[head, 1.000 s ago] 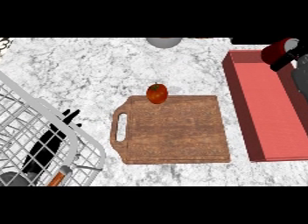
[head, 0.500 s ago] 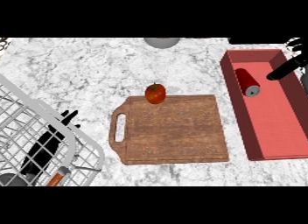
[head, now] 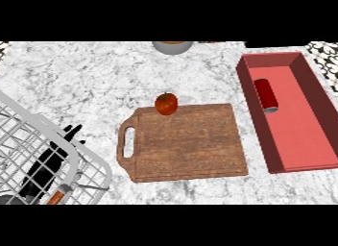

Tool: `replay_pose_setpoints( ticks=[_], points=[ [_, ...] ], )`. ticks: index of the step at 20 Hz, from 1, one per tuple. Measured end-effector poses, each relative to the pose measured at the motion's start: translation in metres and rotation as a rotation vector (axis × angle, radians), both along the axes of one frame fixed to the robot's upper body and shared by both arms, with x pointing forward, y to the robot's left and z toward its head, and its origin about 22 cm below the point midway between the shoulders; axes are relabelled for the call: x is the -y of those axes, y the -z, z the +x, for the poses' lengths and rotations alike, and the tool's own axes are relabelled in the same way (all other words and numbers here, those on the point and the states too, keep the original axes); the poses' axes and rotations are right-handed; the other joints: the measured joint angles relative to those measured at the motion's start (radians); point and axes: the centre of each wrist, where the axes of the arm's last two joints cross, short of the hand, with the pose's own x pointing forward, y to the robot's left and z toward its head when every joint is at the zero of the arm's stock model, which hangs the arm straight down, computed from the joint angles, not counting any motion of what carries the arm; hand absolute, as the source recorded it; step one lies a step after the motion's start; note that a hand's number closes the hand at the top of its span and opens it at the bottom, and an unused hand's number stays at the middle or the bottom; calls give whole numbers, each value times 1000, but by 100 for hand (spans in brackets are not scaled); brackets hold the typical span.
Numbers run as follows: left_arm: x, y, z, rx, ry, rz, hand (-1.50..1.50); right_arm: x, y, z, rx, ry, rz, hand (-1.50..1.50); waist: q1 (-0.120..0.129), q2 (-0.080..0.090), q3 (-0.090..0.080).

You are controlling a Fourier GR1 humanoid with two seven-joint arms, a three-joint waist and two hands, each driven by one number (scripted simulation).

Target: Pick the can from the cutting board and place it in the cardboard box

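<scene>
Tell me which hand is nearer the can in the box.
Cannot tell: the right hand is out of view. The left hand is out of view too.

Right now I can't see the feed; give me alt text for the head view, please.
A red can lies on its side inside the red box at the right of a marble counter; no hand shows. A wooden cutting board sits mid-counter with a tomato at its far edge, and a wire dish rack fills the lower left.
</scene>
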Motion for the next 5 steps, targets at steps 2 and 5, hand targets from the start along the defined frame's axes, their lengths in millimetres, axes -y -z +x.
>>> replay_pose_setpoints(
  ticks=[2, 5],
  points=[
    [-1, 0, -2, 2, -6, 2, 0, 10, 2, -6, 84, 52, 65, -150, -5, 1, 1],
    [-2, -1, -3, 5, -8, 1, 0, 29, 11, -17, 178, 120, 131, -150, -8, 3, 0]
  ],
)
